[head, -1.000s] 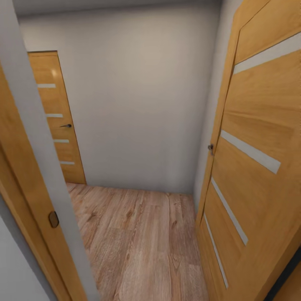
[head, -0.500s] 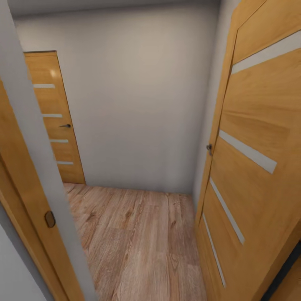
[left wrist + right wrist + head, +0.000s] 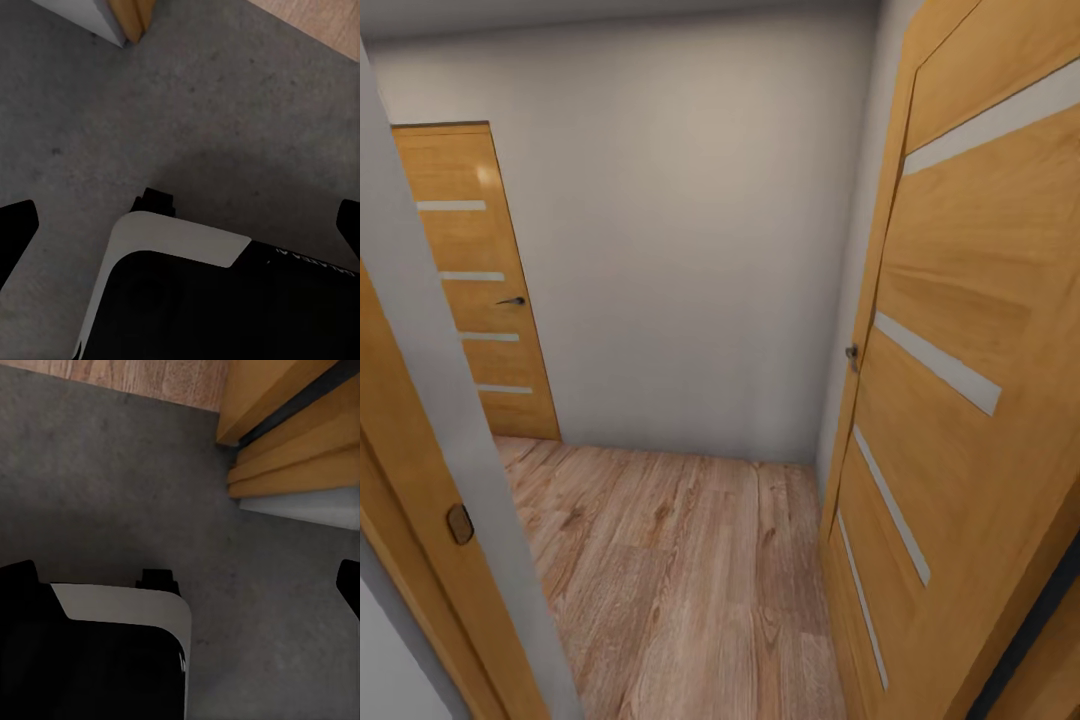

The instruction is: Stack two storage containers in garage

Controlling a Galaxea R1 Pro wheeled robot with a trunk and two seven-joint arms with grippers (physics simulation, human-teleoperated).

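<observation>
Beyond wood-grain open door (image 3: 970, 330), plank floor (image 3: 680, 580), smooth white wall (image 3: 680, 240), 4-striped closed door (image 3: 470, 290).

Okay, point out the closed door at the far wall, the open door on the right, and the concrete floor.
Closed door (image 3: 475, 290), head view: middle of its wood panel.
Open door (image 3: 960, 450), head view: wood face between the frosted strips.
Concrete floor (image 3: 225, 105), left wrist view: bare grey patch.

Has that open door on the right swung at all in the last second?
Cannot tell. The open door sits a little further left, but the far closed door and the door frame shifted left too, so the head camera moved.
</observation>
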